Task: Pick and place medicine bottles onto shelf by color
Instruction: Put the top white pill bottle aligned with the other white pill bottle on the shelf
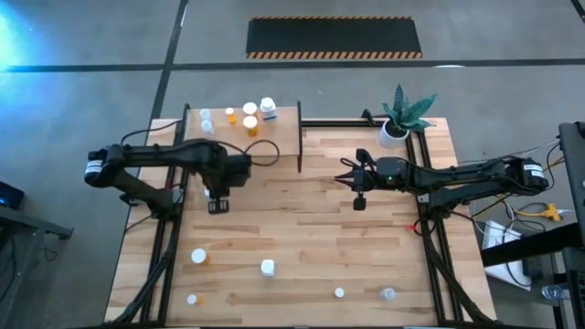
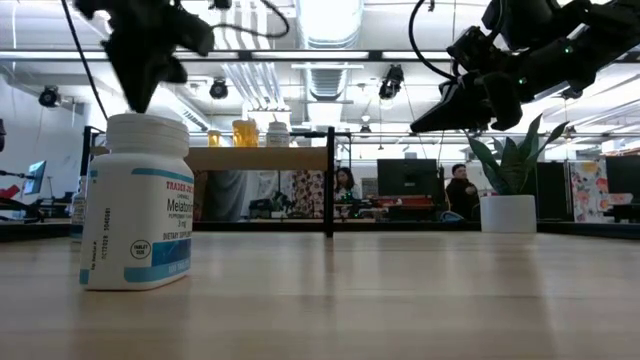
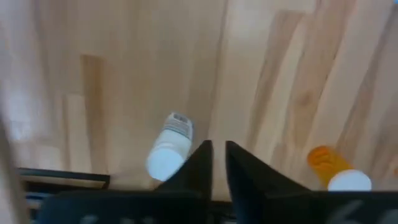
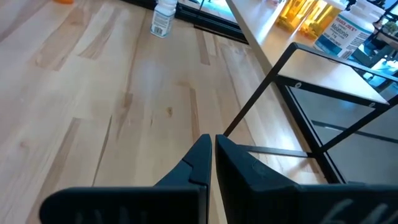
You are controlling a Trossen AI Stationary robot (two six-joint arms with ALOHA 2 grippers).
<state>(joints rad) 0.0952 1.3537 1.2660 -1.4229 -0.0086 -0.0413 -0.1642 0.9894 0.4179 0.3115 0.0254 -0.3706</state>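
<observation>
My left gripper point(image 1: 219, 194) point(image 3: 217, 149) points straight down above the bare table, in front of the shelf point(image 1: 274, 146); it is shut with nothing between its fingers. Below it a white bottle point(image 3: 169, 146) and an orange bottle point(image 3: 336, 167) rest on the table. On the shelf stand orange bottles point(image 1: 249, 120), a white one point(image 1: 268, 108) and two small clear ones point(image 1: 206, 120). Toward the near edge an orange bottle point(image 1: 198, 257) and a white bottle point(image 1: 267, 268) point(image 2: 135, 205) stand upright. My right gripper point(image 1: 345, 175) point(image 4: 212, 140) hangs shut and empty at mid-table, pointing toward the left.
A potted plant point(image 1: 402, 114) stands at the far right corner. Small bottles point(image 1: 339, 292) point(image 1: 388, 294) point(image 1: 192, 298) sit along the near edge. Black frame rails point(image 1: 430, 219) run along both table sides. Bare wood point(image 1: 302, 219) lies between the arms.
</observation>
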